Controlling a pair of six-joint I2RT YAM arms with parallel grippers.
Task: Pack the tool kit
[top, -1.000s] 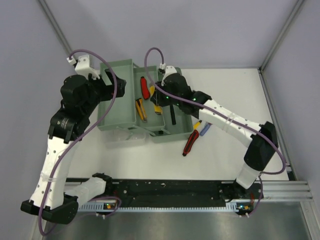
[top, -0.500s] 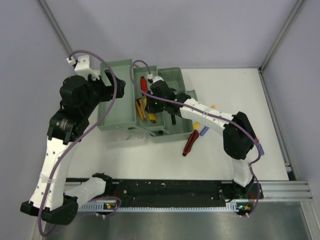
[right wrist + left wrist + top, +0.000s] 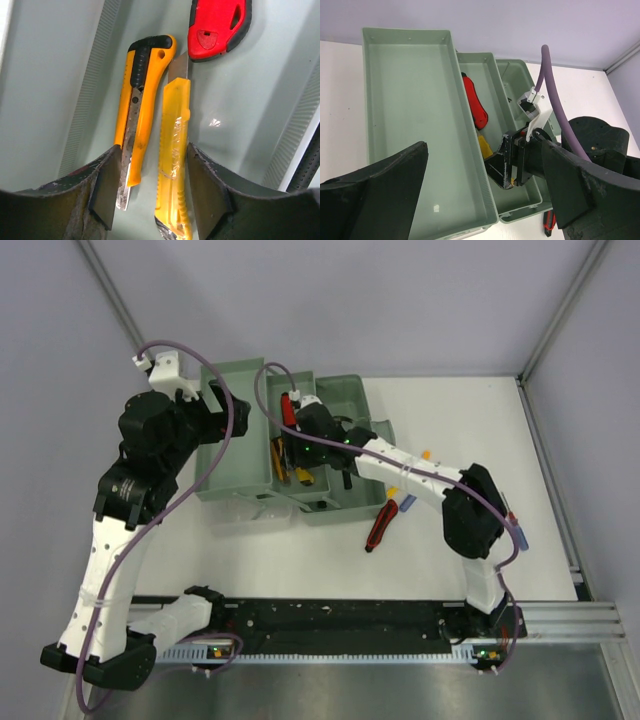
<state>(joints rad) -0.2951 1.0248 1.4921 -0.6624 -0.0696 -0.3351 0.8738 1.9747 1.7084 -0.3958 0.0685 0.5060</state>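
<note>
**Packing the tool kit: hazards on record**

**Item.** Green toolbox (image 3: 337,514), open, on the white table (image 3: 460,420). The lid (image 3: 235,445) is laid back to the left.

**Contents, narrow tray.** Orange knife (image 3: 145,85) with a black grip, and a yellow knife (image 3: 172,145) just beside it. A red handle (image 3: 220,25) lies beyond both.

**Outside the box.** Red pliers (image 3: 381,526) and a blue-handled piece (image 3: 408,503) lie on the table near the front right corner. Both are judged not yet packed.

**Right tool** (image 3: 152,165). Low inside the tray, fingers apart and gripping nothing. The yellow knife lies between the fingers and the orange knife is partly under the left one.

**Left tool** (image 3: 485,150). Spread wide high above the lid. It does not touch the lid.

**Risks, as judgement:**
1. Closing the right tool here may pinch both knives at once or skew one against the other, since they lie so close.
2. Bare blade metal shows on both knives, so a sideways drag could scrape the tray or snag a finger pad.
3. The yellow knife wears glossy film, so a light grip could slip.
4. The right arm lies across the open box. If the left tool nudges the lid and it swings shut, it would strike that arm.
5. Withdrawing at a slant could hook a knife out over the tray wall.
</note>
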